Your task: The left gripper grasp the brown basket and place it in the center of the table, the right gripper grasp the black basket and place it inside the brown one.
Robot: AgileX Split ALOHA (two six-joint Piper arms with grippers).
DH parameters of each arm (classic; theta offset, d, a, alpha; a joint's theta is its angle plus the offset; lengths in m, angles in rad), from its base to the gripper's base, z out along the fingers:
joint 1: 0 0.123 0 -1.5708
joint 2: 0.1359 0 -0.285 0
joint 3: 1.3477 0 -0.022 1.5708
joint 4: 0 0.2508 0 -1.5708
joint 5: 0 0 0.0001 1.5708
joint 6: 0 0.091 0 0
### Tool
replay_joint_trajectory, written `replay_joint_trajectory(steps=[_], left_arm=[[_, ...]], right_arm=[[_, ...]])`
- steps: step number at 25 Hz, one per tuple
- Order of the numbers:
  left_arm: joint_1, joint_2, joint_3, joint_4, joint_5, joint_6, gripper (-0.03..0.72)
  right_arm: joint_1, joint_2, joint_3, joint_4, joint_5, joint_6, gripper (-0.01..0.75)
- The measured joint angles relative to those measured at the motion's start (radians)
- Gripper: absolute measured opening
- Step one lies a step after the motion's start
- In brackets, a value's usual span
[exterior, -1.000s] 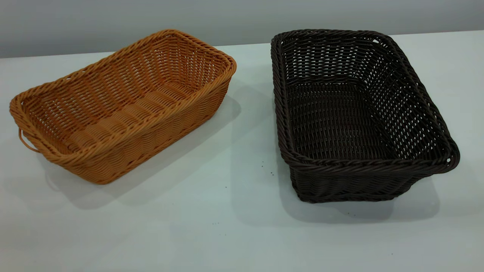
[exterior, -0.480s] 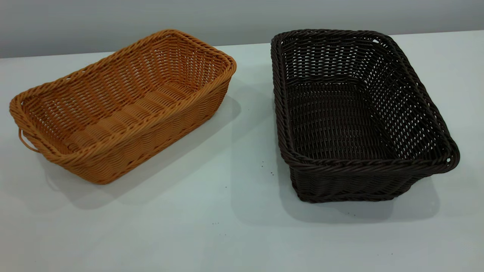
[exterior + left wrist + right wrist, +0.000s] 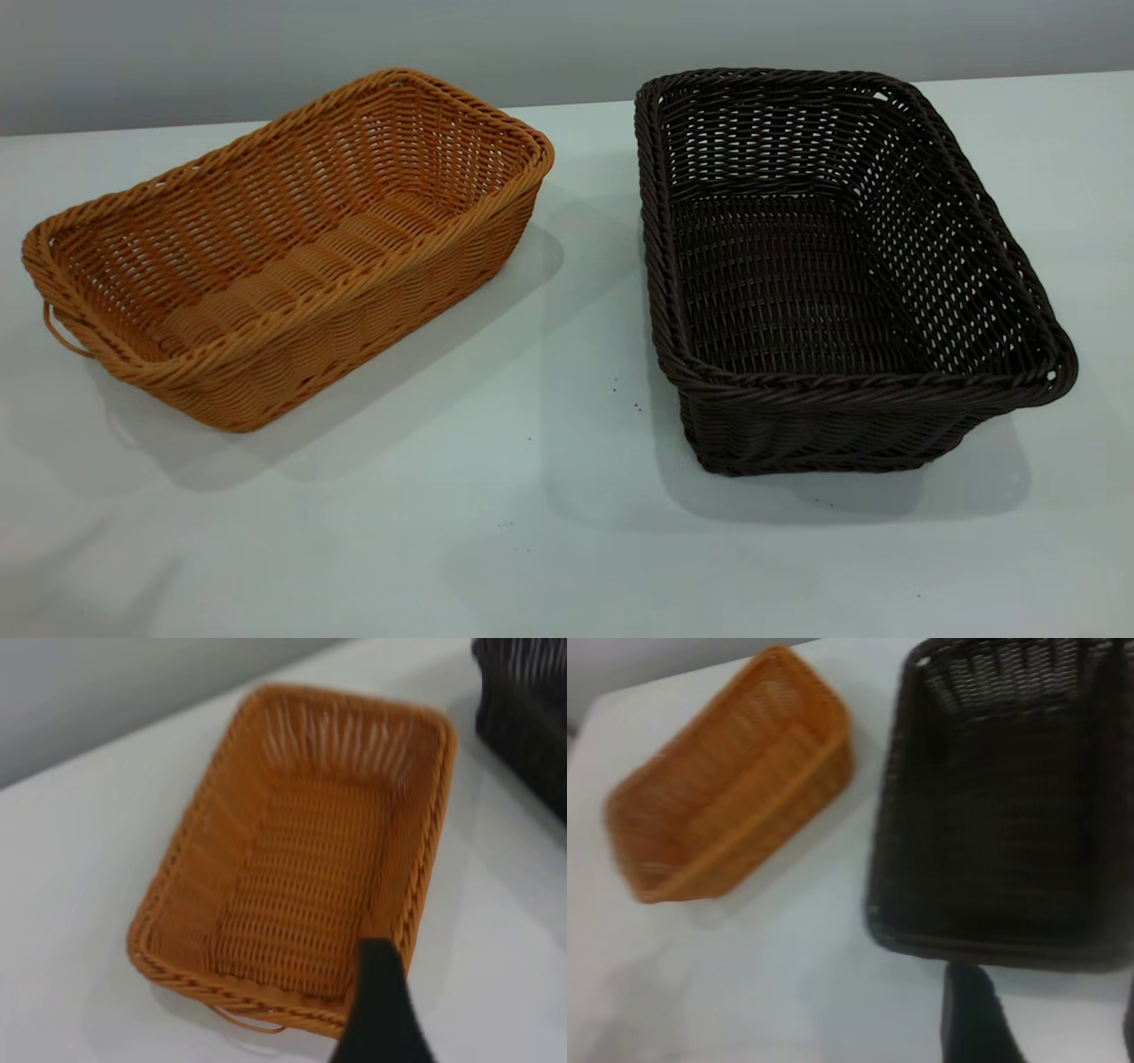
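A grey wall backs the white table (image 3: 549, 532). The black basket (image 3: 833, 266), open-weave, sits toward the right edge, long axis front to back. The brown basket (image 3: 283, 248) lies toward the left edge, angled, loop handle (image 3: 60, 335) nearest that edge. One dark finger (image 3: 383, 1010) of the left gripper hovers over its handle end, and one (image 3: 976, 1014) of the right gripper shows by the black rim; the right gripper is partly open, but the left one's spread can't be told.

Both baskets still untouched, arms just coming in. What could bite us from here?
1. The brown basket sits skewed on the table, loop handle at its outer end; a rim grasp may let it swing or tilt when lifted.
2. The black basket looks bigger than the brown one, so nesting could jam on the rims.
3. The baskets lie close together; moving the brown one to the center might bump the black one.
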State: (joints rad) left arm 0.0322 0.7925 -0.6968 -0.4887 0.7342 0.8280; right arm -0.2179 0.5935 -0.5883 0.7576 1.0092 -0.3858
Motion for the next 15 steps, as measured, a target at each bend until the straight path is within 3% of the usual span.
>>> replay_joint_trajectory(steps=[9, 15], left_arm=[[-0.131, 0.281, 0.002, 0.016, -0.142, 0.038, 0.474], [-0.137, 0.360, 0.002, 0.016, -0.255, 0.038, 0.477]], right_arm=[[0.000, 0.172, 0.000, 0.366, -0.043, -0.059, 0.362], [0.000, 0.232, 0.002, 0.405, -0.046, 0.111, 0.362]])
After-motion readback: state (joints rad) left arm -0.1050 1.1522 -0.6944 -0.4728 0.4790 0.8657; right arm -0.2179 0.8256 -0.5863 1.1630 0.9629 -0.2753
